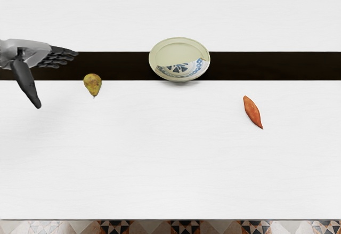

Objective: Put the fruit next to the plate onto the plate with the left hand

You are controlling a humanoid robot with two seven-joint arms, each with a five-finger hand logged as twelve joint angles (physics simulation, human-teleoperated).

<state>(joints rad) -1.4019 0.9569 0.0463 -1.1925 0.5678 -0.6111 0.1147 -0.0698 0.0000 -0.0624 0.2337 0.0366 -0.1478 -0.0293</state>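
White tabletop [170,159] crossed by a dark band; patterned floor tiles below. Yellow-green pear [92,84] lies left of the cream, blue-patterned plate [179,58]. Grey left hand [38,58] hovers nearby, fingers extended, empty.

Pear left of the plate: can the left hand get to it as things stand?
Probably yes. The left hand is open, just left of the pear, and nothing stands between them; the plate lies on the pear's far side.
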